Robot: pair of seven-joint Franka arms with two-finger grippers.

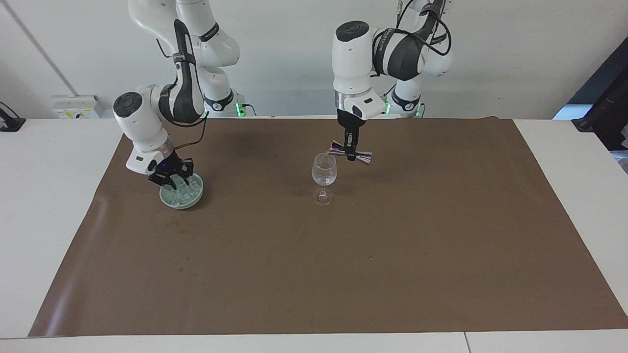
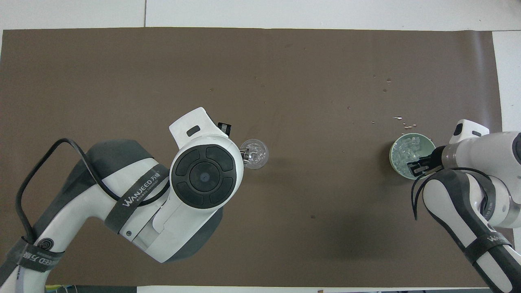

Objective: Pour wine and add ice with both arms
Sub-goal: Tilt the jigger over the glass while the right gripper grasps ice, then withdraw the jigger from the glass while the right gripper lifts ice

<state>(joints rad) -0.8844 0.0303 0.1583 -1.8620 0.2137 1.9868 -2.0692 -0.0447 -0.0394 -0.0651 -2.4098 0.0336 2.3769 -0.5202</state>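
Note:
My left gripper (image 1: 350,156) is shut on the silvery jigger (image 1: 362,157), the wine's measure. It holds the jigger on its side, one end over the rim of the clear stemmed glass (image 1: 324,174). No liquid shows. From overhead the left wrist hides most of the jigger; only its tip (image 2: 245,153) shows at the glass (image 2: 256,154). My right gripper (image 1: 172,182) reaches down into the pale green bowl (image 1: 182,200) among the ice cubes (image 1: 190,187). Overhead, the right gripper (image 2: 417,168) sits over the bowl's nearer rim (image 2: 391,156), with the ice (image 2: 409,149) beside it.
A brown mat (image 1: 343,255) covers most of the white table. Small wet specks (image 2: 401,120) lie on the mat just farther from the robots than the bowl. The glass stands near the mat's middle, toward the robots.

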